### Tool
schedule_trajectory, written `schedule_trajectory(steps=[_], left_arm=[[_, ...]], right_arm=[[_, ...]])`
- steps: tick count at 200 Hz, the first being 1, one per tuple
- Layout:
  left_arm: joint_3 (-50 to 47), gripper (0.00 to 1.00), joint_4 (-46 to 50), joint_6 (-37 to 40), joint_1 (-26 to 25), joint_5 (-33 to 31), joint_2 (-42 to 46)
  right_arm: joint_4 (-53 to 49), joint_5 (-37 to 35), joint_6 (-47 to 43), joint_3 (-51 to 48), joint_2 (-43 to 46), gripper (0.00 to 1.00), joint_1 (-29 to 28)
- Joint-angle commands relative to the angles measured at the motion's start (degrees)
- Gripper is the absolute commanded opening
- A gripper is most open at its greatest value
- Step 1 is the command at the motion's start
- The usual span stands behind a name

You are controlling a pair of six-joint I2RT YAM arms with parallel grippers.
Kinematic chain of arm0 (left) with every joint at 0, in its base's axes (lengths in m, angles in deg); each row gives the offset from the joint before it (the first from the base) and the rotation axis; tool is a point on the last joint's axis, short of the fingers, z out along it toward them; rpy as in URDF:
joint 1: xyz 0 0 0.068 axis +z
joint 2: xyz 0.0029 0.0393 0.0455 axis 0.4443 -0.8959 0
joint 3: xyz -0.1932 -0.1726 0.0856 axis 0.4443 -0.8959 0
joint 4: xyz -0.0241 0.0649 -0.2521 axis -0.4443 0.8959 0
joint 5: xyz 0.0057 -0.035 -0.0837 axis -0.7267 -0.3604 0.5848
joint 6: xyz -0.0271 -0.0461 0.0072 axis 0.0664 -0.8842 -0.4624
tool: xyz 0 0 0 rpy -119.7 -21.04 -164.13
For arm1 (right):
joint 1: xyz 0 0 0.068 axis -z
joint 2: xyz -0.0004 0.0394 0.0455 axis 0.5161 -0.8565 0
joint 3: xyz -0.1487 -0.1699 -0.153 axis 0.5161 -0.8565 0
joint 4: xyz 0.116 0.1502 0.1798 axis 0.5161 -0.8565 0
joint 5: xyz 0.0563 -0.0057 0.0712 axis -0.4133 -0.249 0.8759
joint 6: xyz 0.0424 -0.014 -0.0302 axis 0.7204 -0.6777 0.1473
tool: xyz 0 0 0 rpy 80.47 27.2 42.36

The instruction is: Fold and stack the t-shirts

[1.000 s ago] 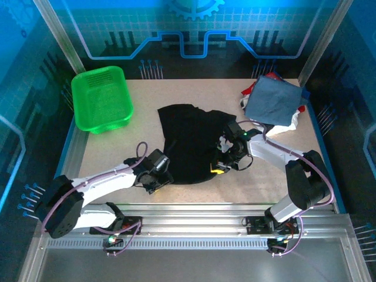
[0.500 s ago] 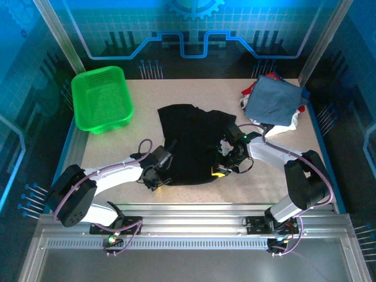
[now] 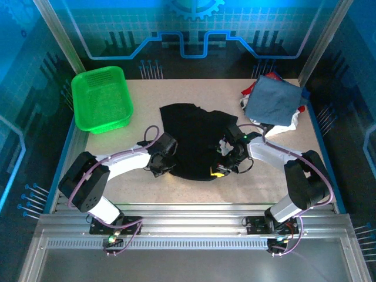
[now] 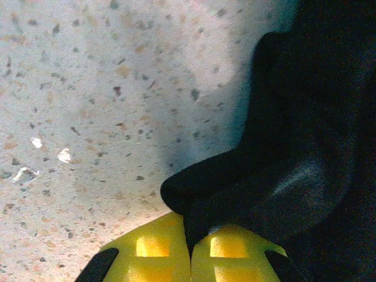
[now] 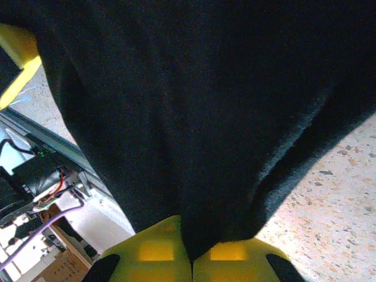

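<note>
Overhead, green basket [image 3: 101,98]; left wrist, black t-shirt [image 4: 305,88]

Top camera looks down from behind; wrist cameras (very close) share the black t-shirt [image 3: 191,138].

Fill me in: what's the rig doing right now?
Both arms are working on the black t-shirt, which lies spread in the middle of the table. The left gripper is shut on its near-left edge, and the right gripper is shut on its near-right edge. A slate-blue shirt sits on a pile at the far right. The green basket stands at the far left.
</note>
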Motion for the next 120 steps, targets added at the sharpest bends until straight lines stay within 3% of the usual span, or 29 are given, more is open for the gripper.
schedule_trajectory(steps=[1,67,120], left_arm=[[1.4,0.0,4.8,2.3,-1.1,-2.2,4.1],[-7.9,0.0,17.8,-7.4,-8.5,-4.3,29.9],[-0.6,0.0,21.8,-8.4,-13.0,-3.3,32.3]], right_arm=[[-3.3,1.7,-1.7,-0.3,2.2,0.0,0.6],[-11.8,3.2,-1.4,-3.4,11.7,0.0,2.4],[-15.1,4.0,5.7,-4.8,20.5,0.0,-3.0]])
